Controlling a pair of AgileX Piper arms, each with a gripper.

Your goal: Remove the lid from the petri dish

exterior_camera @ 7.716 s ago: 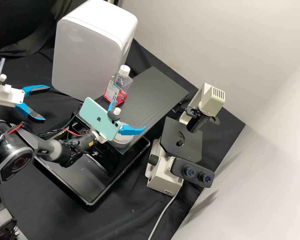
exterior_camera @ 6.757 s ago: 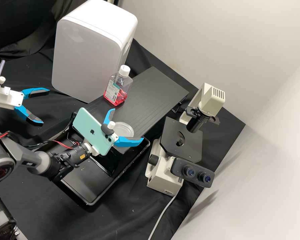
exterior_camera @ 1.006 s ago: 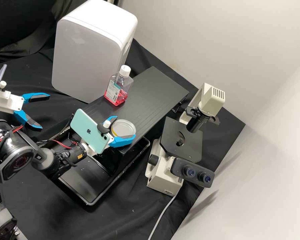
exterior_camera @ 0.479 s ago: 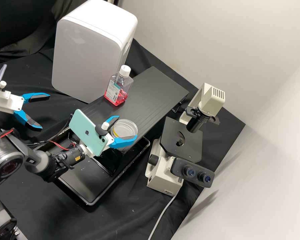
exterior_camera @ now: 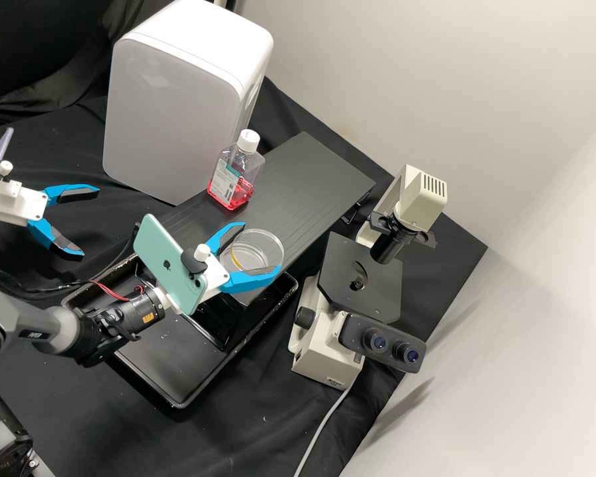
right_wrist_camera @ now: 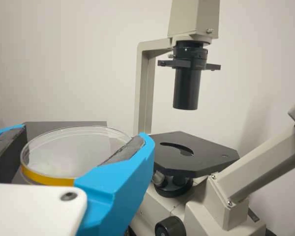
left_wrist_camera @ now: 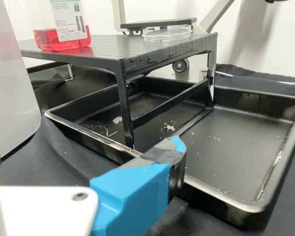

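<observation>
High view: R gripper [exterior_camera: 261, 248] is clamped on the lid [right_wrist_camera: 73, 147], blue fingers pressed on opposite sides of its rim. A yellow band shows at the lid's lower edge. Lid hangs over the rack [exterior_camera: 304, 179], at the corner nearest the microscope [exterior_camera: 364, 298]. L wrist view has the dish [left_wrist_camera: 167, 33] sitting flat on that corner w/ no fingers round it, so I judge lid & dish are already apart. L gripper [exterior_camera: 89, 222] is spread wide, holds nothing, and sits well off to the side over the cloth [exterior_camera: 258, 411].

Step in hand: carry-off; the lift looks done. Next: take lid clear of dish, keep it level, find a bare bit of rack, lower till it rests, then ease fingers apart. Risk: thin rim could slip if tilted.
</observation>
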